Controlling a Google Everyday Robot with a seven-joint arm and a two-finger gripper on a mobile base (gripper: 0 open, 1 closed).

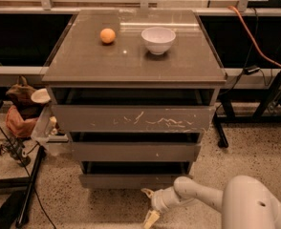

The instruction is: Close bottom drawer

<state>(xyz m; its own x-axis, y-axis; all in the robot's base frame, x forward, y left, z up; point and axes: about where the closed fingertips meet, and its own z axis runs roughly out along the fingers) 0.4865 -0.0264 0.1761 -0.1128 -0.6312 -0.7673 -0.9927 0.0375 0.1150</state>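
Observation:
The bottom drawer [131, 180] is the smallest of three grey-brown fronts, plain and unmarked, low on the cabinet. It stands out a little, with a dark gap above it. My gripper [150, 206] is at the end of the white arm [202, 197], low over the floor just in front of the drawer's right half and slightly below it. Its yellowish fingertips [151, 218] point down and left. I cannot see contact between the gripper and the drawer front.
The top drawer [133, 118] with white scratches and the middle drawer [135, 151] also stand out. An orange [107, 35] and a white bowl [158, 39] sit on the cabinet top. Clutter and cables lie at the left [23, 113]; a black stand leg [221, 128] is at the right.

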